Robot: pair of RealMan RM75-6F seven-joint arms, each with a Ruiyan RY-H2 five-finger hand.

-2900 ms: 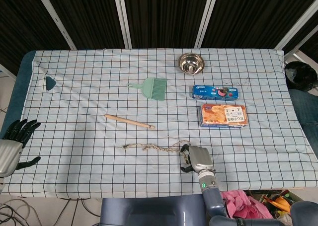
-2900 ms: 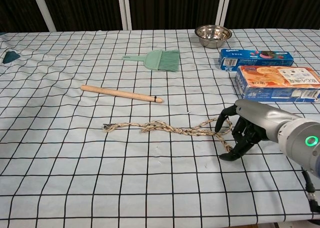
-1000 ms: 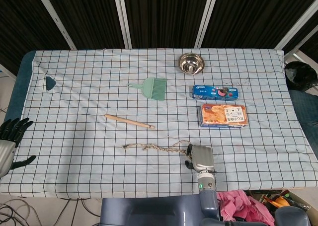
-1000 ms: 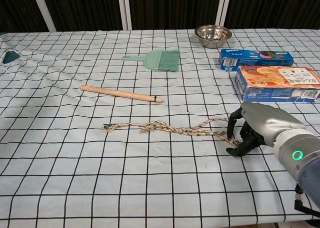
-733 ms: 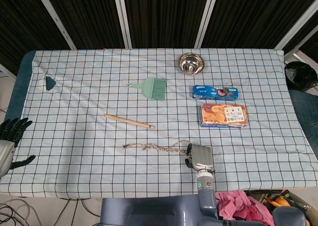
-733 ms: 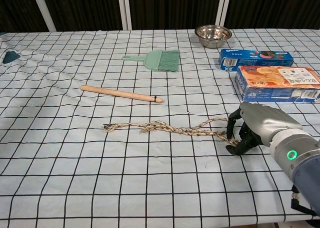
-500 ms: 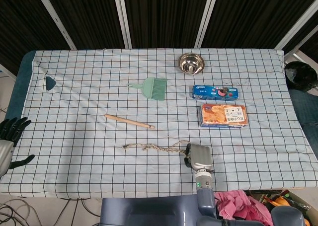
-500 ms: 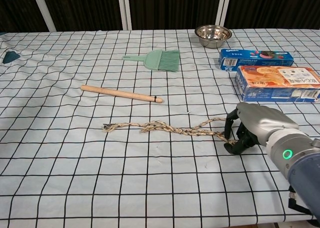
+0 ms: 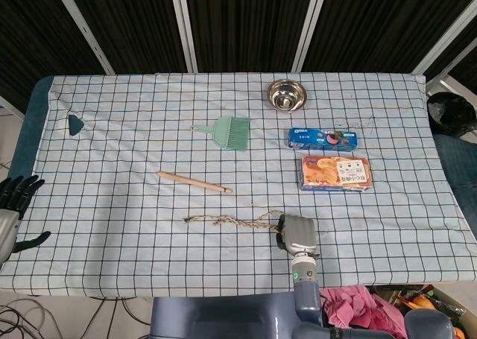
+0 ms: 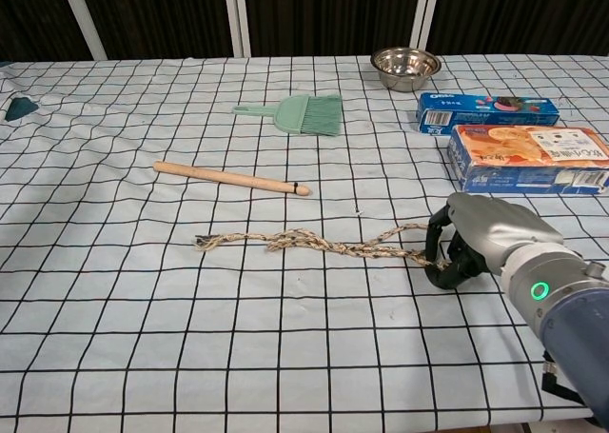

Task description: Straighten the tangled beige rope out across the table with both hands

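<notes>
The beige rope (image 10: 314,245) lies twisted on the checked cloth near the table's front, running left to right, with a small loop at its right end. In the head view the rope (image 9: 227,220) shows below the wooden stick. My right hand (image 10: 481,235) sits at the rope's right end, its dark fingers (image 10: 440,262) curled down around that end. The same right hand (image 9: 297,235) shows from above, covering the rope's end. My left hand (image 9: 13,205) hangs off the table's left edge, fingers spread, holding nothing, far from the rope.
A wooden stick (image 10: 231,178) lies just behind the rope. Further back are a green brush (image 10: 300,113), a steel bowl (image 10: 405,68), a blue biscuit box (image 10: 485,109) and an orange box (image 10: 528,155). A dark triangular piece (image 9: 75,123) lies at the far left.
My right hand has slid a little left and its fingers have curled in around the rope's right end. My left hand has drifted further off the left edge.
</notes>
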